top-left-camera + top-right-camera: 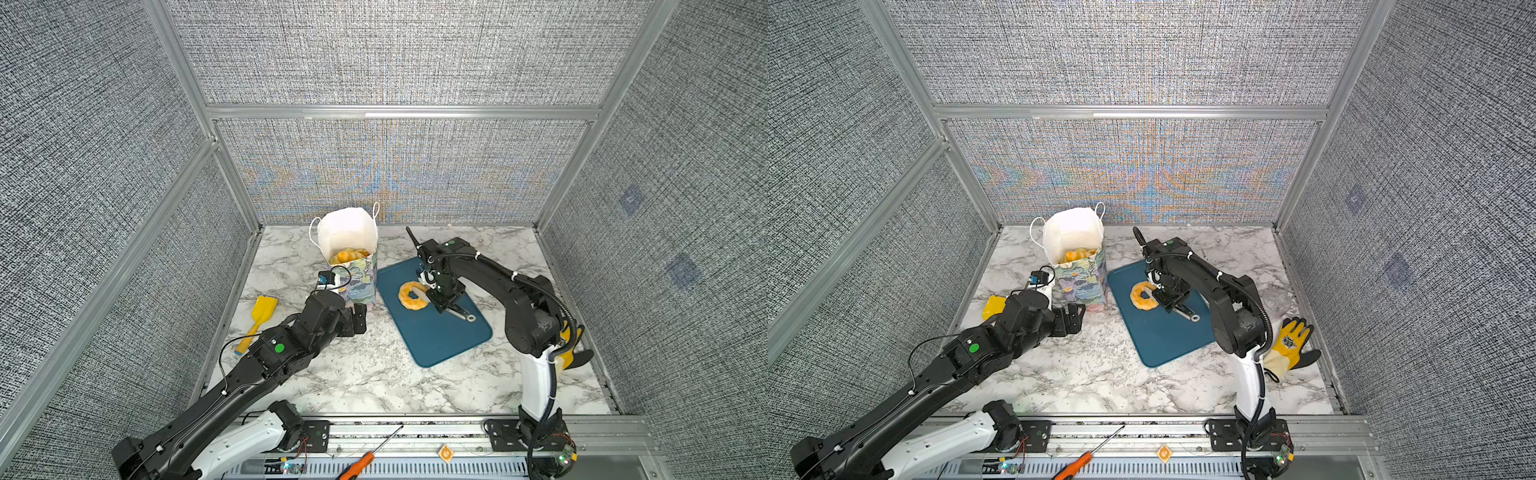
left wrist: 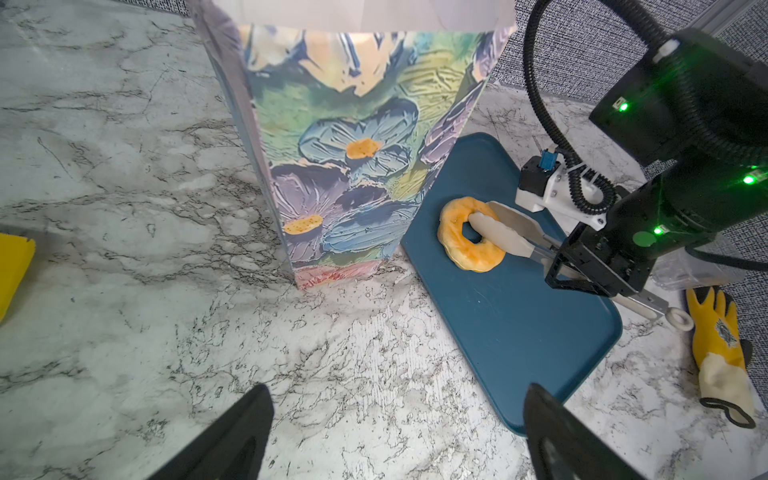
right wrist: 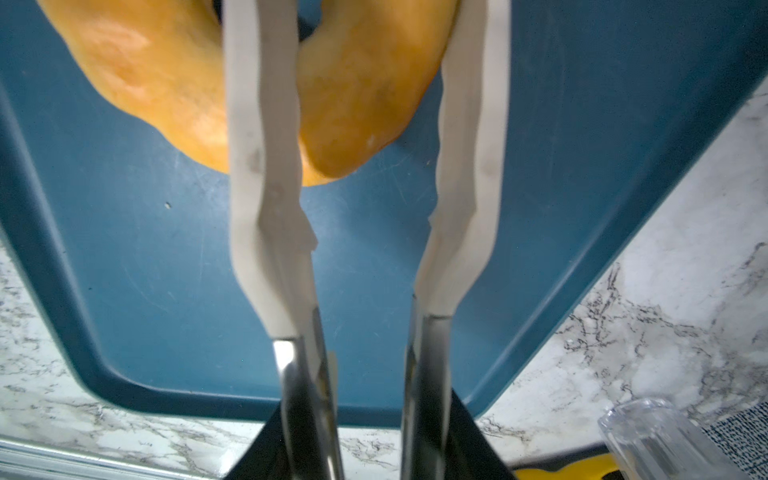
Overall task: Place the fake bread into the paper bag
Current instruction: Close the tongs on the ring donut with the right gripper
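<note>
Right wrist cam: R tool point(image 3: 361, 453) clenched on tongs point(image 3: 266, 166), tips straddling ring doughnut point(image 3: 166, 75) just ahead, lying on tray point(image 3: 582, 166). Some fake bread point(image 1: 348, 254) already in paper bag point(image 1: 358, 280), just ahead of L tool point(image 2: 399, 436), which is released. I reckon it's the last pc.

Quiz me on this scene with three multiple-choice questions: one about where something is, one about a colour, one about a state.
1. Where does the doughnut lie?
A. on the blue tray
B. in a bowl
C. on a plate
2. What colour is the toy shovel?
A. red
B. green
C. yellow
3. How is the left hand?
A. clamped on a cup
B. open and empty
C. gripping a brush
Answers: 1 A, it rests on the tray in both top views; 2 C, it is plainly yellow; 3 B, its fingers stand wide apart with nothing between them.
</note>
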{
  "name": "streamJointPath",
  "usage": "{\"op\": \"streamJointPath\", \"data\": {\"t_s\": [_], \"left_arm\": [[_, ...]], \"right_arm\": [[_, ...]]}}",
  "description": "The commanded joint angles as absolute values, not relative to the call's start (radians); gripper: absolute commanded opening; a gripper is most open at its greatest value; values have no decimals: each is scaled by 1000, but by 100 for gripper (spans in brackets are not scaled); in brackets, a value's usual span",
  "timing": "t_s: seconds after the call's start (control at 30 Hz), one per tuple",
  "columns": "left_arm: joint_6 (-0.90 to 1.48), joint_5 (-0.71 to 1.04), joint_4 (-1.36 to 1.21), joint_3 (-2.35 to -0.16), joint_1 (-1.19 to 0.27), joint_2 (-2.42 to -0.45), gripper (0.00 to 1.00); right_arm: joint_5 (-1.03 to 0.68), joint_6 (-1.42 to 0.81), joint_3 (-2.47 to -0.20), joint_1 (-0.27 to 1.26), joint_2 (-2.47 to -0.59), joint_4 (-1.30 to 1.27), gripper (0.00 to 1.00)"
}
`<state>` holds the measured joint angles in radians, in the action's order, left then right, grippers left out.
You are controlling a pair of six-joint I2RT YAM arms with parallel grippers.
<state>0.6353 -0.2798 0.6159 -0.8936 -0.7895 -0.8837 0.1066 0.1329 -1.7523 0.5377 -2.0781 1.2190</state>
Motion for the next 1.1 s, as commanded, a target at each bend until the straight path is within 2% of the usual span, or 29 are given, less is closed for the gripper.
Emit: {"op": "streamJointPath", "data": {"t_s": [0.0,0.23,0.47,1.07], "left_arm": [[624,-293,621,-896,-789,-881,96],[620,-301,624,-901,-789,-876,96],[622,-307,630,-904,-789,-870,96],[593,-334,641,-948,-787,-863,97]], "right_arm": [[101,146,-1755,538,-2074,1244,40],[68,151,-1753,536,-2057,1232,33],[-2,144,-1744,518,-2019,1204,31],[-56,127,-1729,495,-1934,1183,29]]}}
